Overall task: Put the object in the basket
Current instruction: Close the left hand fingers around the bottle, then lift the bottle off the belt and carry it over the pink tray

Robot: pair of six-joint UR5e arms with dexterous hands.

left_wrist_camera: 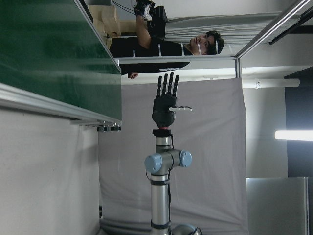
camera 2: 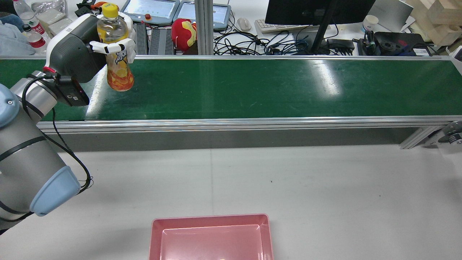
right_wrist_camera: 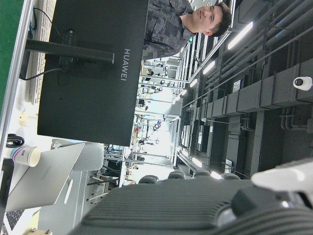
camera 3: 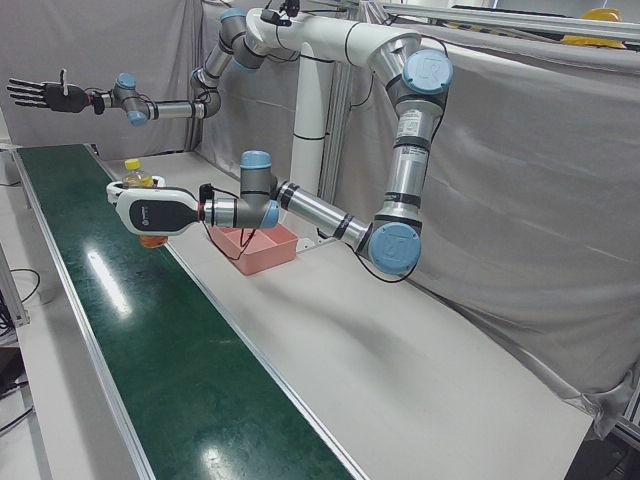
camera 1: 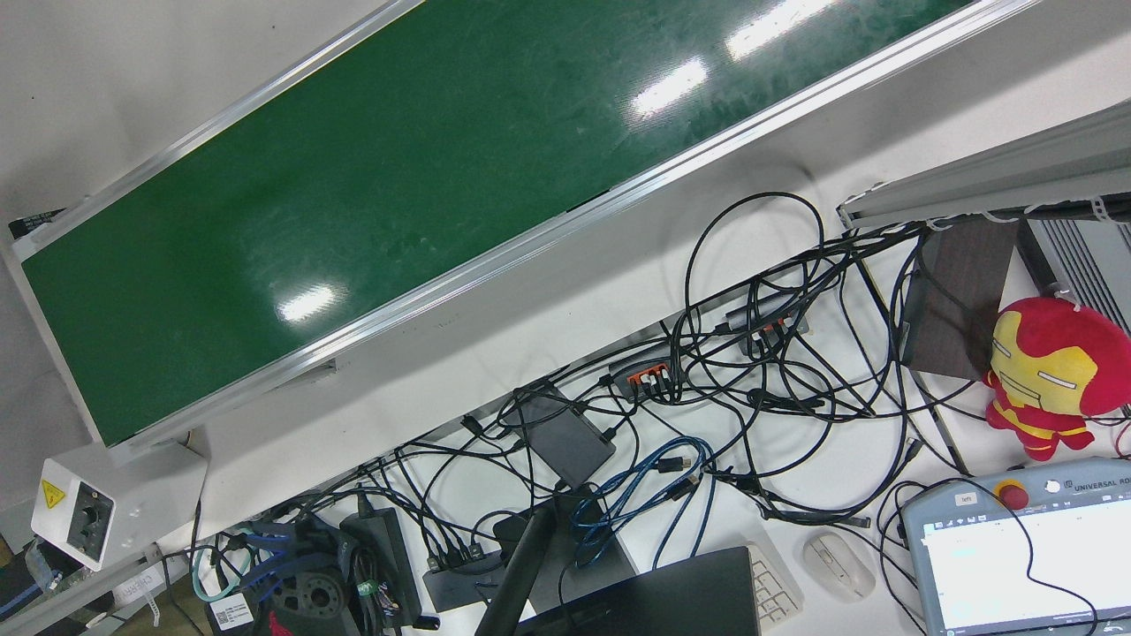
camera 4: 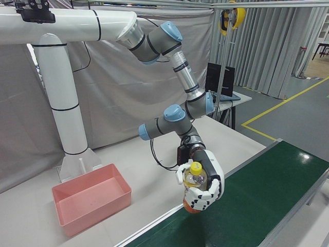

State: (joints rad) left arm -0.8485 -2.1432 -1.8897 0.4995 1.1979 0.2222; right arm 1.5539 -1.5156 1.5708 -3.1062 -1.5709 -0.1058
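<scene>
An orange drink bottle (camera 2: 120,74) with a yellow cap is held upright above the left end of the green conveyor belt (camera 2: 252,86). My left hand (camera 2: 77,47) is shut around its middle from the left, with white fingers wrapped over the label. The right-front view shows the same grasp on the bottle (camera 4: 195,177) by the left hand (camera 4: 209,186). The bottle's base is clear of the belt. The pink basket (camera 2: 209,217) sits empty on the white table near me; it also shows in the right-front view (camera 4: 97,206). My right hand (camera 3: 45,95) is raised far off, open and empty.
Behind the belt are a monitor (camera 2: 317,11), tangled cables (camera 2: 260,43), teach pendants (camera 2: 149,9) and a red plush toy (camera 2: 184,32). Water bottles (camera 2: 30,30) stand at the back left. The white table (camera 2: 288,180) lies between the belt's aluminium rail and the basket.
</scene>
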